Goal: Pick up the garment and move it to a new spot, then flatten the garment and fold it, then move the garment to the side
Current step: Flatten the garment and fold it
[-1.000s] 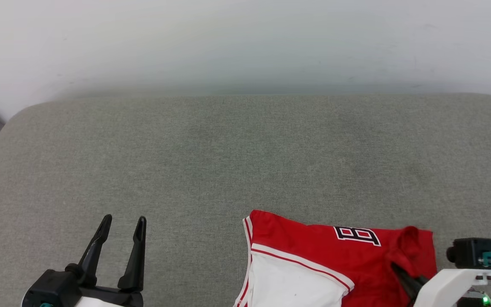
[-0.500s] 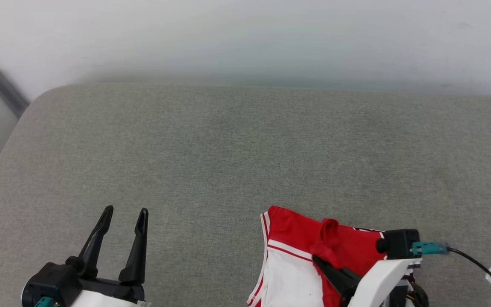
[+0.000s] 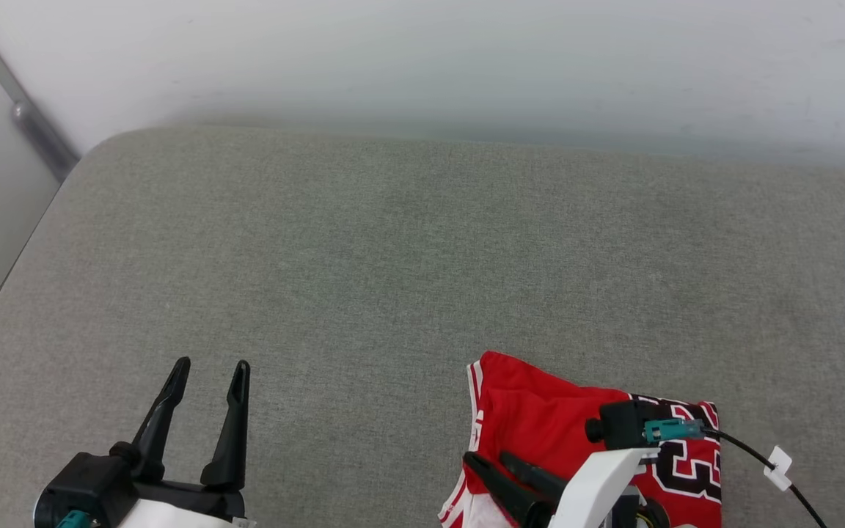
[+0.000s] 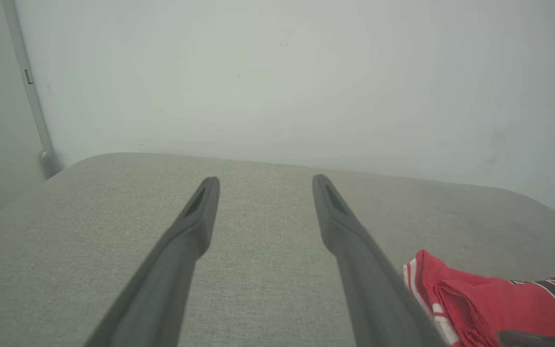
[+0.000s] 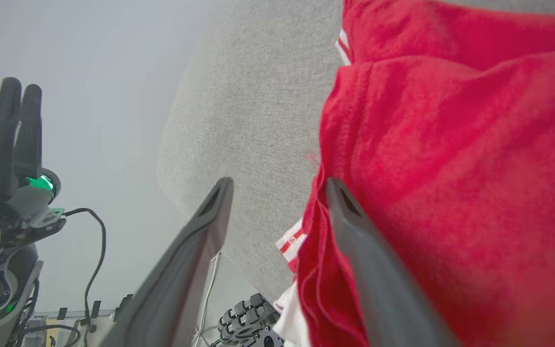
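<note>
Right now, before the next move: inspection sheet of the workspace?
Surface: grey fabric pad, rounded far-left corner.
Job's things: garment, red, folded near the front edge on the robot's right, black number facing up.
Clutter: nothing seen.
Grippers: left claw open, nothing between its fingers, above bare pad; right claw open at the garment's left edge, not gripping it.
Cables: black cable with white tag runs from the right wrist camera over the pad.
Surroundings: pale wall behind; grey pipe at far left.
</note>
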Motion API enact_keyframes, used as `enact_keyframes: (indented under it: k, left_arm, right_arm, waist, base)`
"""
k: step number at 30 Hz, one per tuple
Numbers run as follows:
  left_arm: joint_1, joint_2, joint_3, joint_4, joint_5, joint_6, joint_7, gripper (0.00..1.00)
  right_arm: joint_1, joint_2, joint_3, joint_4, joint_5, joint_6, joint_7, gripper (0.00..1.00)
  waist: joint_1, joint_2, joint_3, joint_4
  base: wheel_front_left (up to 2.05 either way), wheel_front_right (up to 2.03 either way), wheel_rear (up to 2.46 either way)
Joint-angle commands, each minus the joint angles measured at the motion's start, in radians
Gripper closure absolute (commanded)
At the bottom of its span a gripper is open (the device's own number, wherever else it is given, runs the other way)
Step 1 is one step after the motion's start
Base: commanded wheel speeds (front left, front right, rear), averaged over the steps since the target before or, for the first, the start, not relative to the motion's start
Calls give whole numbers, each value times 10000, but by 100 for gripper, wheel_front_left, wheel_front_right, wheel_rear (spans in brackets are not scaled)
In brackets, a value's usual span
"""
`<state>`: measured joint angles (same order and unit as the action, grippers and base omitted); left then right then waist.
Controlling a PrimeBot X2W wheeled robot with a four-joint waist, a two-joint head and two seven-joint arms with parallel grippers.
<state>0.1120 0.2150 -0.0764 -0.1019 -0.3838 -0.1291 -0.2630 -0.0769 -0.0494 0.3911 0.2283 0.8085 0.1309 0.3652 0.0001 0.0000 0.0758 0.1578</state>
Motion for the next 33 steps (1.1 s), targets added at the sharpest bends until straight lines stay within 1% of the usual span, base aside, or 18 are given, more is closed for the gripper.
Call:
enact_keyframes:
  k: [1,4,8,9,10,13,17,19,22,24,27,33]
  left_arm:
    - [-98,121,26,52,204,-10,-22,0]
    - [-76,40,95,69,234,-10,-22,0]
    - [-123,13,64,18,270,-10,-22,0]
    - [-162,-6,58,-34,238,-10,-22,0]
    - [-162,-6,58,-34,238,-10,-22,0]
    - [-189,-29,72,-84,196,-10,-22,0]
    - [-231,-52,29,-38,87,-10,-22,0]
    - [-320,-75,-5,-19,4,-10,-22,0]
    - [-358,-29,-38,29,-25,-10,-22,0]
    - [-378,-34,-21,50,-49,-10,-22,0]
    - [-365,-56,-15,86,-67,-10,-22,0]
    - [-211,-201,140,85,-164,-10,-22,0]
  right_arm:
    - [-157,-21,36,98,40,-3,-52,0]
    - [-453,-11,-36,23,-657,-3,-131,0]
    - [-811,-14,-528,-347,-1634,-3,-142,0]
    - [-1135,-11,-1123,-695,-3034,-3,-195,0]
    - [-1135,-11,-1123,-695,-3034,-3,-195,0]
    - [-1512,-126,-1829,-1147,-4787,-3,-389,0]
    - [-1835,-742,-2327,-1764,-6530,-4,-916,0]
    - [-1858,-934,-2822,-2016,-7138,-4,-1336,0]
    - [-1549,-1155,-3483,-2299,-7820,-4,-2002,0]
    - [-1234,-1158,-3929,-2458,-8057,-4,-2422,0]
    - [-733,-902,-4527,-2664,-8145,-4,-3078,0]
    - [273,-421,-5175,-3073,-8144,-6,-4581,0]
  waist:
    - [-1,0,-9,-70]
    - [-1,0,-19,-232]
    - [-1,0,-49,-500]
    - [-1,0,-58,-732]
    - [-1,0,-58,-732]
    - [-1,0,-36,-951]
    - [-1,0,18,-1171]
    - [-1,0,50,-1230]
    - [-1,0,106,-1299]
    - [-1,0,145,-1335]
    - [-1,0,202,-1365]
    - [-1,0,179,-1376]
  base:
    - [0,0,0]
    - [0,0,0]
    - [0,0,0]
    - [0,0,0]
    - [0,0,0]
    - [0,0,0]
    - [0,0,0]
    - [0,0,0]
    - [0,0,0]
    - [0,0,0]
    - [0,0,0]
    - [0,0,0]
